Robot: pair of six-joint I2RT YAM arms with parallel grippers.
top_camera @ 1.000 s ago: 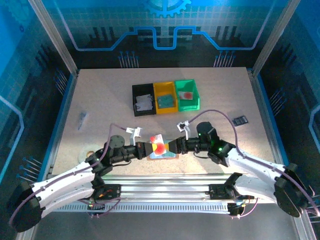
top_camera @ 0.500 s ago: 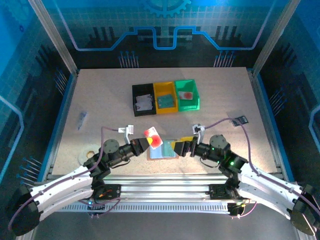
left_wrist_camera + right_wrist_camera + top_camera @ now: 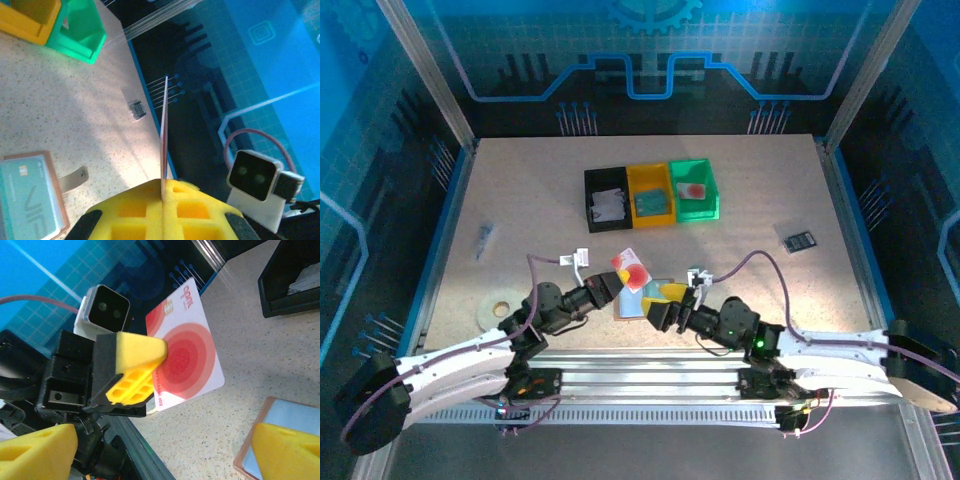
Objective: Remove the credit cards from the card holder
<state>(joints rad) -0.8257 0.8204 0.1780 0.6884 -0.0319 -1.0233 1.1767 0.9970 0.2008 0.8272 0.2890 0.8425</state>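
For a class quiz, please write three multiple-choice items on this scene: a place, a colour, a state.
1. Where on the table lies the card holder? A by the near edge; B by the far edge; C in the far left corner.
2. The circles on the credit card in the left gripper are: A blue; B red; C green.
3. The jaws of the right gripper are: A open, empty; B shut on a card; C shut on the holder.
A: the top view shows it there. B: red rings show. A: its yellow pads stand wide apart, nothing between.
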